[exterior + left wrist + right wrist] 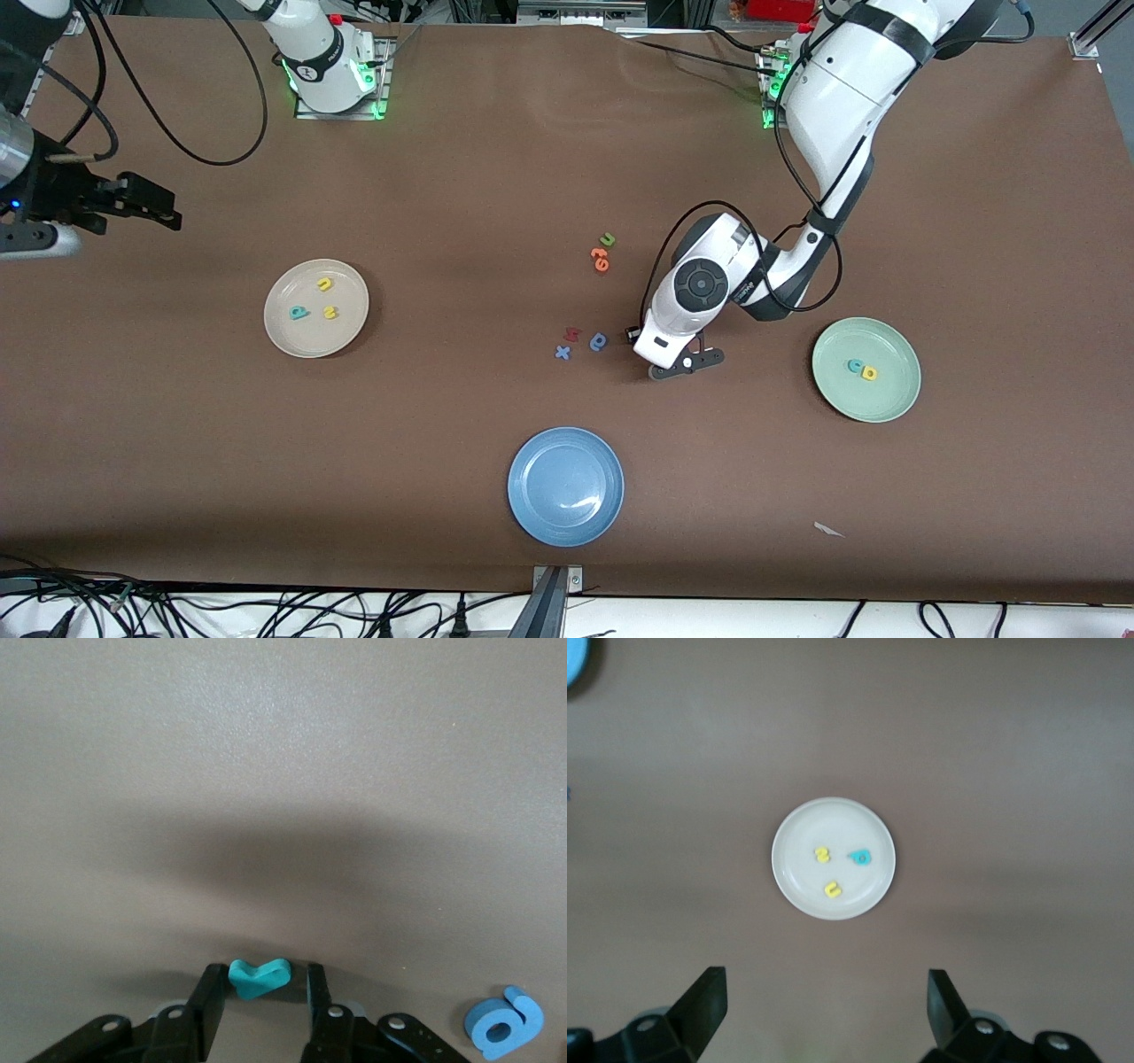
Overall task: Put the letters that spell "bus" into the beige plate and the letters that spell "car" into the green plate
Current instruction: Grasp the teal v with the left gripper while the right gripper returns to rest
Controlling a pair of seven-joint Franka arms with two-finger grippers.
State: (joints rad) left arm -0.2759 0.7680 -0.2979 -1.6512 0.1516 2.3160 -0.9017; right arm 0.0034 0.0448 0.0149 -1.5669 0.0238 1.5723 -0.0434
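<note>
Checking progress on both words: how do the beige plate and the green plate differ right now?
The beige plate holds three letters; the green plate holds two. The beige plate lies toward the right arm's end of the table, the green plate toward the left arm's. Both are round, shallow and flat on the table.

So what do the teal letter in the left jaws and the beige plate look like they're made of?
Teal letter: probably soft foam; matte, thick, rounded edges, no shine. Beige plate: smooth and hard with a faint sheen on its rim, so glazed ceramic or plastic; which one can't be told.
</note>
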